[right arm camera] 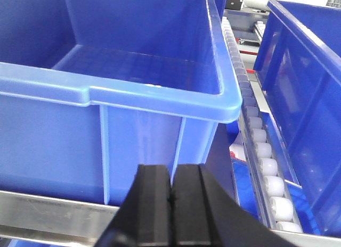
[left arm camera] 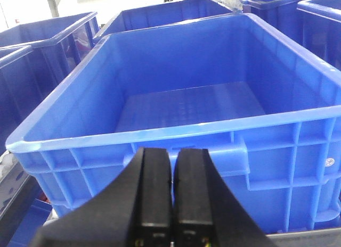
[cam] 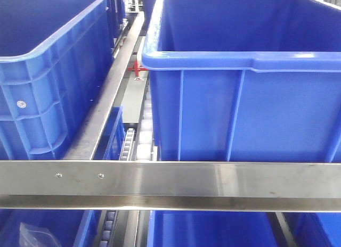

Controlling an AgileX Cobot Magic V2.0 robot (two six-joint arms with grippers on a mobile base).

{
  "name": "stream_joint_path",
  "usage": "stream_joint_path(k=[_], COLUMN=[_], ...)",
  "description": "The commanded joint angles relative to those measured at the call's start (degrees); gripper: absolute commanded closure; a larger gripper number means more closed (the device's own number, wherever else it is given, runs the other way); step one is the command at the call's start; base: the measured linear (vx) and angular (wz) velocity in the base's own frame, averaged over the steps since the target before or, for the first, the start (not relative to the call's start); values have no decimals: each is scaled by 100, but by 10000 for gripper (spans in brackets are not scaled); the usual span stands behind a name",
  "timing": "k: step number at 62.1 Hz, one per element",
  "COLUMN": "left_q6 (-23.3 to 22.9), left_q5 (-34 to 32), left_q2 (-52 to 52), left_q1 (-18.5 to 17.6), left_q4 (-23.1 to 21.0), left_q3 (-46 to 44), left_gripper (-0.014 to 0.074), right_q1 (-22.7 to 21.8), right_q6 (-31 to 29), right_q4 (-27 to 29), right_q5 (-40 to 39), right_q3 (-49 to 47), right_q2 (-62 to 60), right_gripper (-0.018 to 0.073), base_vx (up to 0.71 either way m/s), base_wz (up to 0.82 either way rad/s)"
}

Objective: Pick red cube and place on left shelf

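Both black grippers, left [left arm camera: 171,204] and right [right arm camera: 170,204], show jaws clenched on nothing. We find no red cube in any view; presumably light and rigid, it suits opposite flat faces. The stainless-steel tiered shelf [cam: 170,186] carries large blue plastic crates [cam: 250,87] across mid-frame.

Two crates on shelf [cam: 160,178]: left crate [cam: 48,82] at 9 o'clock, right crate [cam: 245,87] at 3; roller track [cam: 141,146] between them, front rail at 6.
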Motion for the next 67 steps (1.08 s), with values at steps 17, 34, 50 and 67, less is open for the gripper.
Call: stream_joint_path(k=[17, 34, 50, 67], left_q6=[3, 3, 3, 3], left_q5=[-518, -518, -518, -518], left_q2=[-2, -2, -2, -2], left_q1=[-38, -38, -38, -38], left_q4=[-27, -27, -27, -27], left_q3=[126, 126, 126, 126], left_gripper=[491, 491, 491, 491], right_q1=[-34, -34, -34, -34], right_q6=[674, 674, 674, 674], right_q4=[-570, -567, -567, -567], right_q5=[-455, -427, -365, -365], right_q3=[-143, -143, -143, -143], right_q2=[-101, -101, -101, -101], right_gripper=[510, 510, 510, 510], base_vx=[0, 0, 0, 0], base_wz=[0, 0, 0, 0])
